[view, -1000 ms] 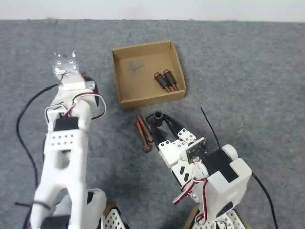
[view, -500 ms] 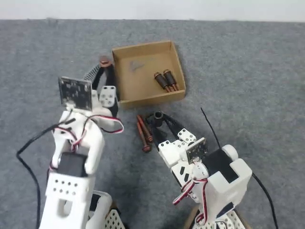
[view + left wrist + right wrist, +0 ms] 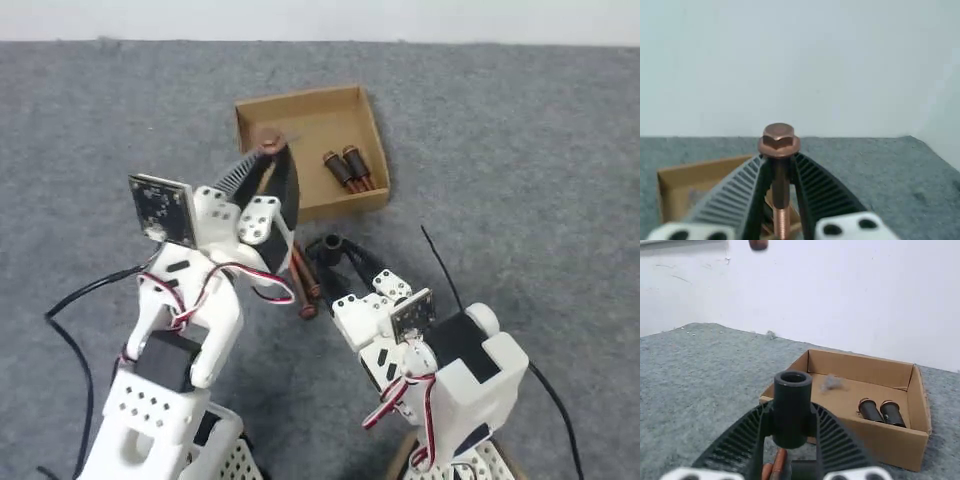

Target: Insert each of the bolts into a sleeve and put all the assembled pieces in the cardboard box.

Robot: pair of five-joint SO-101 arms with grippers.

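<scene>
My left gripper [image 3: 268, 162] is shut on a copper bolt [image 3: 268, 143], held head-up above the near left part of the cardboard box [image 3: 305, 125]. In the left wrist view the bolt [image 3: 779, 172] stands upright between the ribbed fingers [image 3: 815, 185]. My right gripper [image 3: 330, 250] is shut on a black sleeve [image 3: 328, 242], open end up, just in front of the box. The sleeve [image 3: 791, 407] shows upright in the right wrist view, with the other arm's bolt tip [image 3: 758, 244] high above it. Two assembled pieces [image 3: 346, 168] lie in the box.
Loose copper bolts [image 3: 303, 282] lie on the grey carpet between the two arms, in front of the box wall [image 3: 890, 442]. A thin black wire [image 3: 440, 265] runs beside the right arm. Open carpet spreads to the right and far left.
The left arm has swung from the far left to the right with the bolt, from beside the box to above its near left part, closer to the sleeve. The right arm has stayed still.
</scene>
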